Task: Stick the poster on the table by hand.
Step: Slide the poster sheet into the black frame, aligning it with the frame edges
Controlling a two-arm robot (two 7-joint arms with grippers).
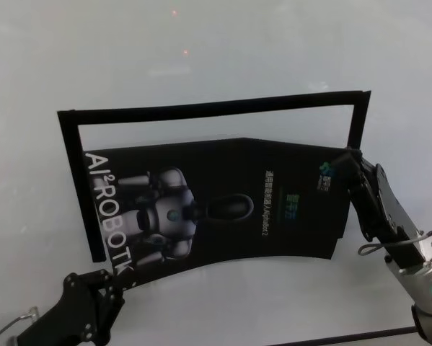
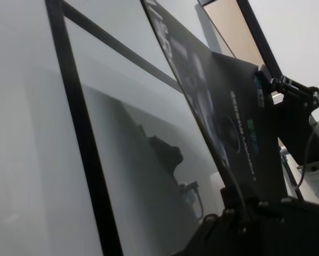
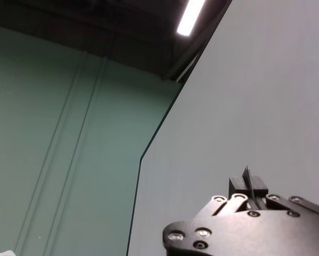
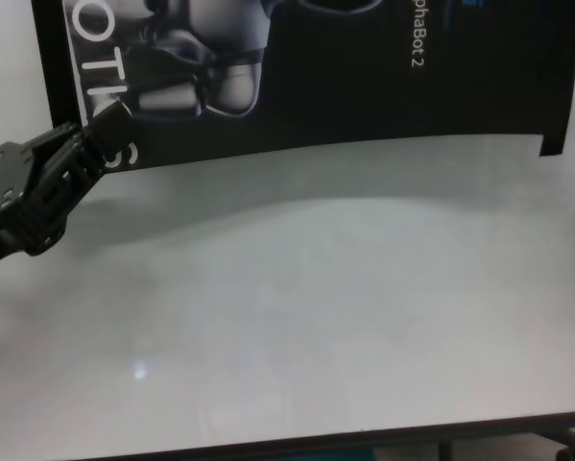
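At the poster's near-left corner, left pincer [image 4: 109, 123] closed on the sheet's edge beside the white lettering — pinched, not cradled. At the opposite side, right pincer [image 1: 345, 157] clamped on the far-right corner, seen in the right wrist view as a thin dark edge standing between the fingertips [image 3: 240, 198]. Between the two, poster [image 1: 230, 205] held up off the worktop [image 1: 216, 65], bowed along its span and creased near the middle, sagging towards the white surface with its shadow and a dark rectangular outline [image 1: 201, 108] lying beneath.

Judged from that bow: light, thin, floppy — no stiffness of its own, so bound to droop wherever unsupported. Glossy face, likely slippery in a pinch and quick to show dents or kinks. Best taken at corners or along edges, well apart, with gentle tension to keep it flat. Too much pull risks tearing at the pinched corners; too little lets the middle touch down first and trap a wrinkle. Lower one edge first, then ease down across the sheet.
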